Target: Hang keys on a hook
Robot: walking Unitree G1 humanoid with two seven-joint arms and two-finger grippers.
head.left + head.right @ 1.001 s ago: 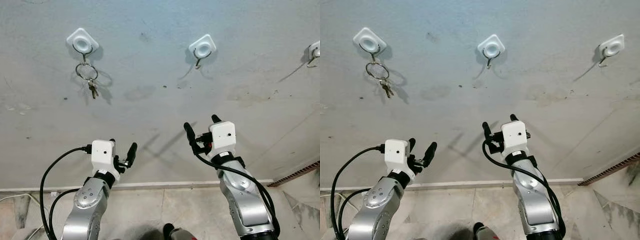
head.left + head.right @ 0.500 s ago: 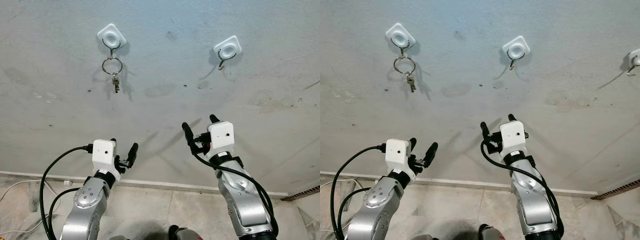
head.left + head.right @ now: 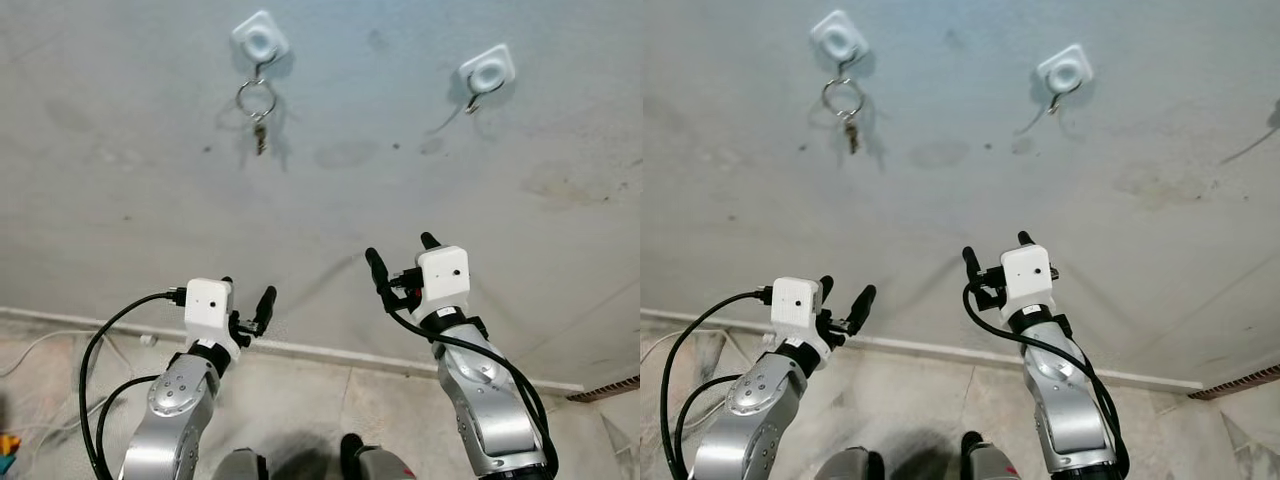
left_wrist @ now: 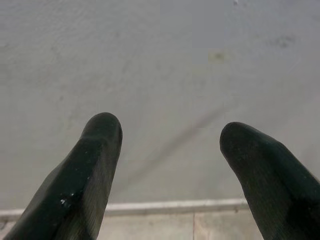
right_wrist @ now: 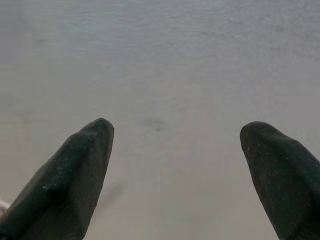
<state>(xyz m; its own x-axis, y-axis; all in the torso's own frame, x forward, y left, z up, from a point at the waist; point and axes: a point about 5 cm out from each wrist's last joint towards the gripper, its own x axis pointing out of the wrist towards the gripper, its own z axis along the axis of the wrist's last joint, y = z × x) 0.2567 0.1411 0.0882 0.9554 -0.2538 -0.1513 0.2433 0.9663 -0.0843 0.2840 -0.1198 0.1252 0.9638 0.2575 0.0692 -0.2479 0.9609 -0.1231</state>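
A metal ring with a small key (image 3: 259, 112) hangs on the left white hook (image 3: 260, 38) on the grey wall. A second white hook (image 3: 488, 70) to its right is bare. Both arms are raised in front of the wall, well below the hooks and apart from them. My left gripper (image 3: 247, 290) is open with nothing between its fingers (image 4: 100, 132). My right gripper (image 3: 400, 248) is also open and empty, and its fingers (image 5: 87, 150) point at bare wall.
A pale skirting strip (image 3: 320, 352) runs along the foot of the wall above a tiled floor (image 3: 300, 410). Cables (image 3: 60, 345) lie on the floor at the left. A brown grating (image 3: 612, 385) sits at the lower right. My feet (image 3: 350, 462) show at the bottom.
The whole picture has shifted, so the camera moved: hooks and keys now sit higher and further right, with more floor showing. Both arms hold the same pose, and the keys stay on the hook.
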